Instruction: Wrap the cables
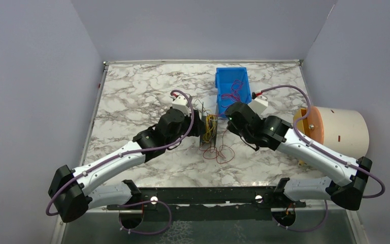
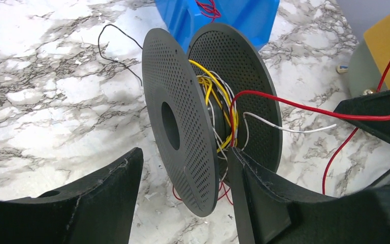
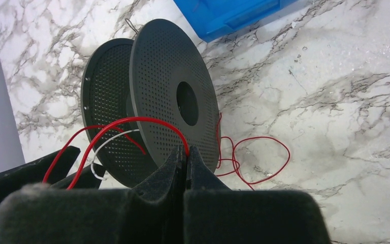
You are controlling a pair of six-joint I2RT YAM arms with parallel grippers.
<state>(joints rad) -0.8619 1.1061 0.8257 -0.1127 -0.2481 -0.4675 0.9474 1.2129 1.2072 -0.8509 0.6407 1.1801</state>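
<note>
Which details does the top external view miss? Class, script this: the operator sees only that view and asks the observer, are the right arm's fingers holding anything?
Observer: Yes. The right fingers are shut on a red cable that arcs over to the spool.
Operator: Is only yellow wound on it?
Observer: No, a white cable also trails out from between the discs.
Operator: And the left arm?
Observer: The left fingers stand open, with the lower edge of the near disc between them.
</note>
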